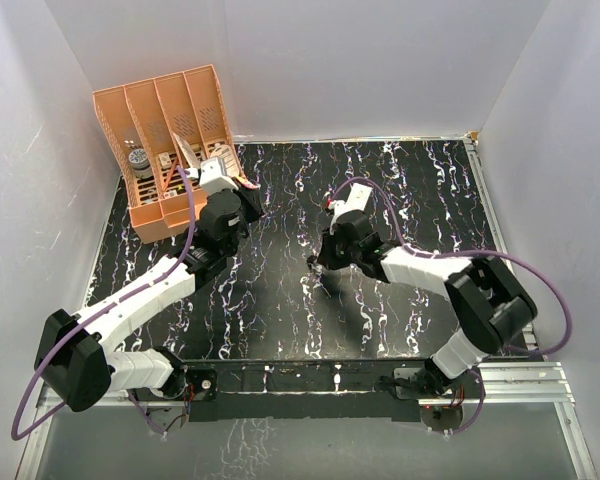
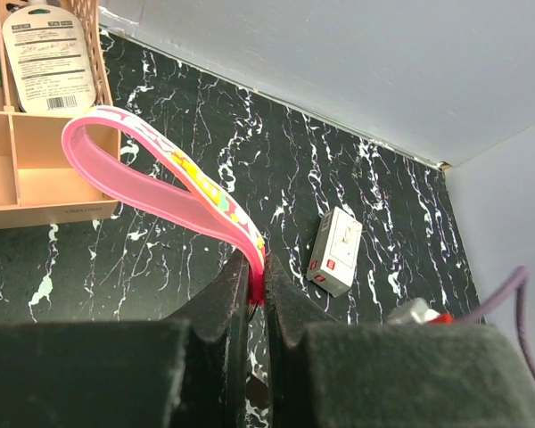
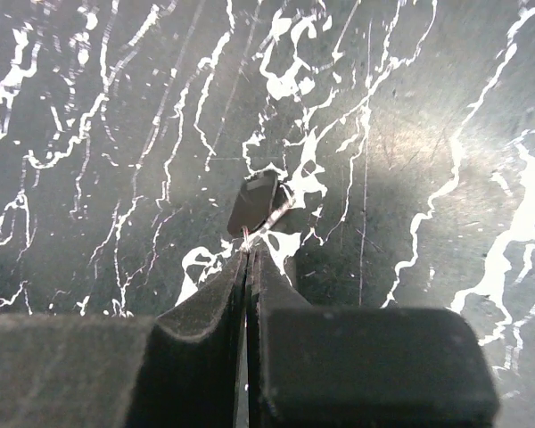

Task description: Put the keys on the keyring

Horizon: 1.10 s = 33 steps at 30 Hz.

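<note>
Contents of the white-walled bench, seen from above it: black marbled table with two arms reaching in from the near edge. Left gripper, near the back left corner, has its jaws pressed together on one end of the keyring, whose pink strap curves up and away from the fingers in an open loop, printed side outward, clear of the tabletop; its metal ring cannot be made out. Right gripper, lowered near the middle of the table, has its jaws drawn in to a hairline gap and pinches the key at the tips: a small dark head with a thin grey metal part beside it, held just above or against the marble, which of the two cannot be told. Orange organiser, slotted, stands in the back left corner just behind the left gripper, with a carded packet upright in one slot. White box with a red mark lies flat on the table beyond the left gripper's fingers, apart from both the strap and the organiser
</note>
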### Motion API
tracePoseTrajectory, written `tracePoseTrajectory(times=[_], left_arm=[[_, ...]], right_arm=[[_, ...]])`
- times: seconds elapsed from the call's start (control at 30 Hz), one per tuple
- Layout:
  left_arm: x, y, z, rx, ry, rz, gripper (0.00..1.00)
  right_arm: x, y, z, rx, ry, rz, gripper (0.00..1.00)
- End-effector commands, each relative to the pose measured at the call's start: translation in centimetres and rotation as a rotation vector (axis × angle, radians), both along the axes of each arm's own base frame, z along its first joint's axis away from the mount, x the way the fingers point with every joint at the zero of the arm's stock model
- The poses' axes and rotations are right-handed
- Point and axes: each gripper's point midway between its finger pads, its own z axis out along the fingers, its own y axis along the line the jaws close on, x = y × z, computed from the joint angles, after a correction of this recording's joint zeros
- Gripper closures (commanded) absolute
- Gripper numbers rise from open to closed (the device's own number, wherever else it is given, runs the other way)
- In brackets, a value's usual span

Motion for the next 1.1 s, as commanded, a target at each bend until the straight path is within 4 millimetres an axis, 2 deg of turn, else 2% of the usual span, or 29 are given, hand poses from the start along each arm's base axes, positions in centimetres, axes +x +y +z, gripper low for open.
tracePoseTrajectory(times=[0.0,0.27,0.57,0.77,1.07], left_arm=[[-0.1,-0.7,1.7,-0.017,-0.031,-0.038,1.00],[-0.3,-3.0,3.3,0.004,-0.023,-0.162,1.00],[-0.8,-5.0,4.7,-0.037,-0.038,-0.268,1.00],[-0.8,-6.1,4.4,-0.050,-0.022,-0.313,1.00],[-1.2,-6.7,4.3,-0.057,-0.045,-0.354,1.00]], right_arm=[[1.6,0.2,5.7,0.050,-0.230,0.029,1.00],[-0.3,-0.2,12.1,0.120,-0.451,0.142,1.00],[-2.1,0.4,16.9,0.215,-0.598,0.239,1.00],[-2.1,2.0,18.9,0.295,-0.580,0.272,1.00],[-1.3,4.5,21.5,0.449,-0.526,0.272,1.00]])
